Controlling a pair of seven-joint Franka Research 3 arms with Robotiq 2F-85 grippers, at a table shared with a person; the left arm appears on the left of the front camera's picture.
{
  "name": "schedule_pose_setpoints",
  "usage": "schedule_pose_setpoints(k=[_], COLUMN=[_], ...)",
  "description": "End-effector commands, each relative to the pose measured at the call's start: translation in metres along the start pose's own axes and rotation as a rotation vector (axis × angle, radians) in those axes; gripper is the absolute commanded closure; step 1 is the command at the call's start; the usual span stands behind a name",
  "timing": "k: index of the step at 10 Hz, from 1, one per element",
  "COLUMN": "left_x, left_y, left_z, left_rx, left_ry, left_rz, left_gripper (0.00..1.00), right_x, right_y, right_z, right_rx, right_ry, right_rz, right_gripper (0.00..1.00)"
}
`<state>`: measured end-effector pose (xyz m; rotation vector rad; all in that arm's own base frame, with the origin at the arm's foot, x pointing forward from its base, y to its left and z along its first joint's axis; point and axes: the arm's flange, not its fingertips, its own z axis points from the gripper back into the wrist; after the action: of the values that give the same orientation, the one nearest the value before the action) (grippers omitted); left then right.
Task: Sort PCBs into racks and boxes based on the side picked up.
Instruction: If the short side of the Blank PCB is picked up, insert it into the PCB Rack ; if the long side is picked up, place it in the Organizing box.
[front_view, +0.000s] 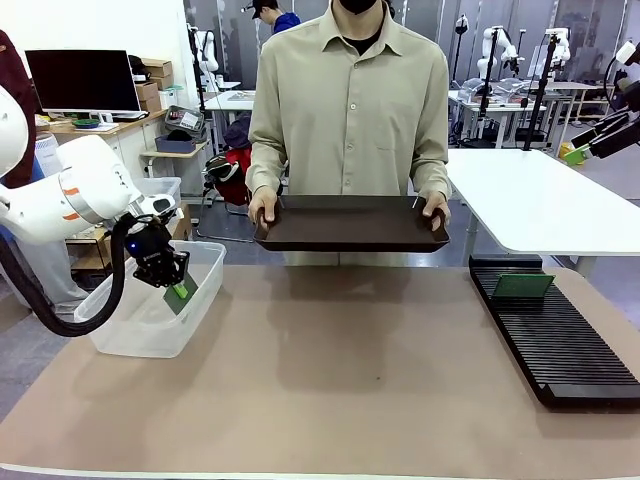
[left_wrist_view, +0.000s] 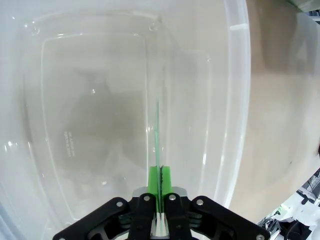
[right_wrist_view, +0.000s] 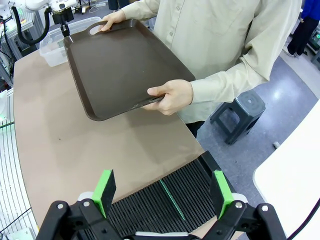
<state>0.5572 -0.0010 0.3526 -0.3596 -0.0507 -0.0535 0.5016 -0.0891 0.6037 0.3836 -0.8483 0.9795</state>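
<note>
Over the clear tub (left_wrist_view: 235, 100), left claw (left_wrist_view: 160, 200) clamps a PCB (left_wrist_view: 158, 130) (edge-on); right claw (right_wrist_view: 162, 192) gapes.

From our side, the front camera faces across the table (front_view: 330, 380) toward the person. Our left wrist camera looks close down into the tub (left_wrist_view: 235, 100). Our right wrist camera looks from above the rack (right_wrist_view: 165, 200) across the table; it shares tub, tray (right_wrist_view: 120, 65) and rack with the front view.
</note>
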Motion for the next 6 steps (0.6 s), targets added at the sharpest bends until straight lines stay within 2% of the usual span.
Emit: schedule_pose_setpoints(k=[1, 6], left_x=[0.0031, 0.0037], left_y=[0.0053, 0.009], left_z=[0.0, -0.0028], left_rx=[-0.032, -0.035], left_ry=[-0.002, 0.009], left_rz=[0.002, 0.015], left_gripper=[0.97, 0.97], right_x=[0.0005, 0.0005], right_y=[0.0011, 0.0011], right_z=[-0.001, -0.001], right_rx=[0.005, 0.005], right_ry=[0.002, 0.002], right_rz=[0.0, 0.0], right_gripper=[0.0, 0.0])
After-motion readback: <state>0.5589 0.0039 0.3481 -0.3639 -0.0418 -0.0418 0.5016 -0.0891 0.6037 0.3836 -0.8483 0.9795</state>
